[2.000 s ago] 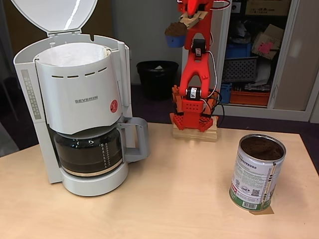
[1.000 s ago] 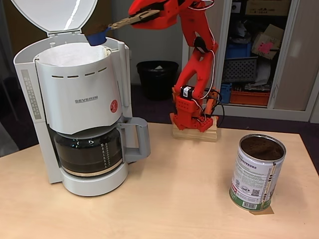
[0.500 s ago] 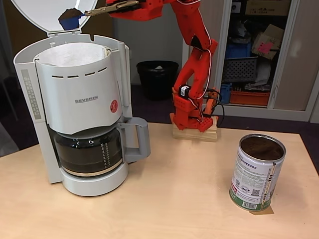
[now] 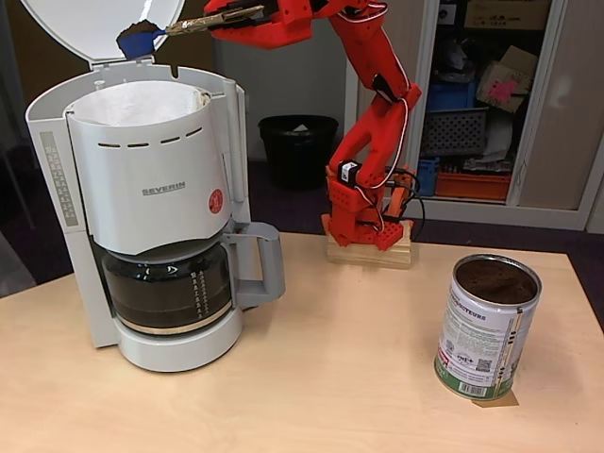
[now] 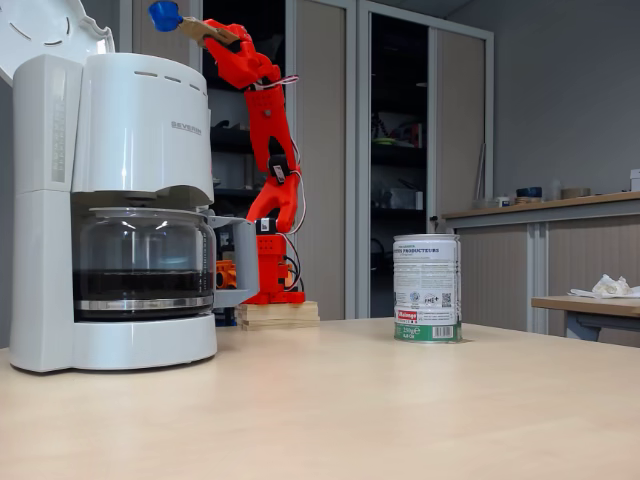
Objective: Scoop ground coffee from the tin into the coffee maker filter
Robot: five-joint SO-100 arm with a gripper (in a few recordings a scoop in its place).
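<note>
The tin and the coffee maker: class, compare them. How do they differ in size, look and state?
Size: the tin is far smaller than the coffee maker. Look: the tin is a metal cylinder with a white-and-green printed label; the coffee maker is white plastic with a glass jug. State: the tin has no lid and shows ground coffee near its rim; the coffee maker's hinged lid stands open over a white filter. Both stand upright on the table.

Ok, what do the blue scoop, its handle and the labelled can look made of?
Small blue scoop: likely plastic, opaque and matte. Its pale flat handle: probably wood, tan and unpainted. Cylindrical labelled tin: metal, with a shiny silver rim and a printed white-and-green paper-like label.
</note>
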